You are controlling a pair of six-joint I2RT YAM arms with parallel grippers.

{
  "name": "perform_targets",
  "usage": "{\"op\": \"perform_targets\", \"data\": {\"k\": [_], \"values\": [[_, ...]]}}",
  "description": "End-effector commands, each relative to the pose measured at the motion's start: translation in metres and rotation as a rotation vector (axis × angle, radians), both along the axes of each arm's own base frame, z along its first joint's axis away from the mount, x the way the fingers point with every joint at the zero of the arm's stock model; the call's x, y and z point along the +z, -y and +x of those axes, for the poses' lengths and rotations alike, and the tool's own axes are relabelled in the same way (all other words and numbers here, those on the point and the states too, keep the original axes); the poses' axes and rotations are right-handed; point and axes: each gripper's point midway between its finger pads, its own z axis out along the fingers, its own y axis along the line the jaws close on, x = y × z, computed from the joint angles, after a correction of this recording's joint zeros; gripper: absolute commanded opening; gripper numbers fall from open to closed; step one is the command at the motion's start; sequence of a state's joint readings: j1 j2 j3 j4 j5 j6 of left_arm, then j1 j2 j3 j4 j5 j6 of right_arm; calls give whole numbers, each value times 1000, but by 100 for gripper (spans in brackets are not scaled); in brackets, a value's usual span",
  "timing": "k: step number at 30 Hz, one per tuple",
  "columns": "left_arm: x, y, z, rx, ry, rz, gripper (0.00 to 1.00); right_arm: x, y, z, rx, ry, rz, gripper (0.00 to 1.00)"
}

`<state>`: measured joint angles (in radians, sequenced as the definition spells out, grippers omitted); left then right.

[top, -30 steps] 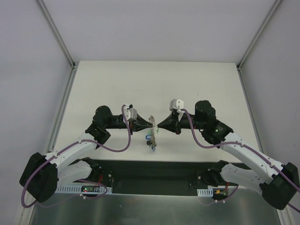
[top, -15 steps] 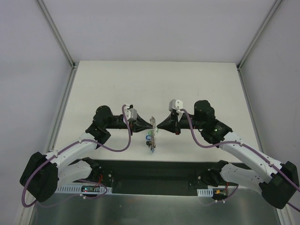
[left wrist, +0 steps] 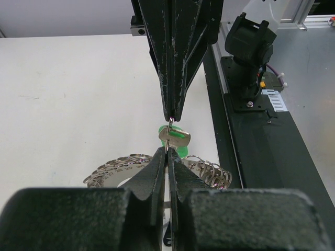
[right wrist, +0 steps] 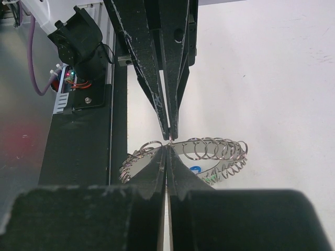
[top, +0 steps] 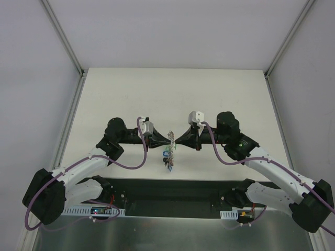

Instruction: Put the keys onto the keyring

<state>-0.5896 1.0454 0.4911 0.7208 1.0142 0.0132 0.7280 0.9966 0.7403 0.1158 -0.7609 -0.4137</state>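
The keyring [top: 170, 139] hangs edge-on above the table, an open grey hoop fringed with small wire coils [right wrist: 217, 149]. My left gripper [top: 168, 139] and right gripper [top: 176, 140] meet tip to tip at its top rim, both shut. In the left wrist view, my left gripper [left wrist: 168, 151] pinches the keyring [left wrist: 118, 167] at the rim. Just beyond it sits a green-headed key [left wrist: 177, 137], with the right gripper's tip [left wrist: 171, 118] shut on its small loop. In the right wrist view, my right gripper [right wrist: 167, 148] touches the rim of the keyring [right wrist: 137, 163], and a blue key head [right wrist: 194, 169] shows below. More keys [top: 169, 159] dangle underneath.
The white table [top: 172, 94] stretches behind the arms, walled by white panels left and right. A black mounting rail [top: 172, 196] with the arm bases runs along the near edge. The right arm's base [left wrist: 251, 47] stands well away from the meeting point, at the upper right of the left wrist view.
Both gripper tips have edged slightly closer together at the keyring. The ring and its hanging keys have shifted only a little.
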Motion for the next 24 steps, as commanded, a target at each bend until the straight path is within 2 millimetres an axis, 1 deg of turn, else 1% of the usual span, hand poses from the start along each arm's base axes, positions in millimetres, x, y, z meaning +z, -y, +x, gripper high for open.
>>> {"op": "perform_targets", "data": {"k": [1, 13, 24], "values": [[31, 4, -4, -44, 95, -67, 0, 12, -3, 0, 37, 62, 38, 1], [31, 4, -3, -41, 96, -68, 0, 9, -3, 0, 43, 59, 23, 1], [31, 4, -2, -38, 99, -70, 0, 10, -4, -5, 73, 56, 26, 1]]}}
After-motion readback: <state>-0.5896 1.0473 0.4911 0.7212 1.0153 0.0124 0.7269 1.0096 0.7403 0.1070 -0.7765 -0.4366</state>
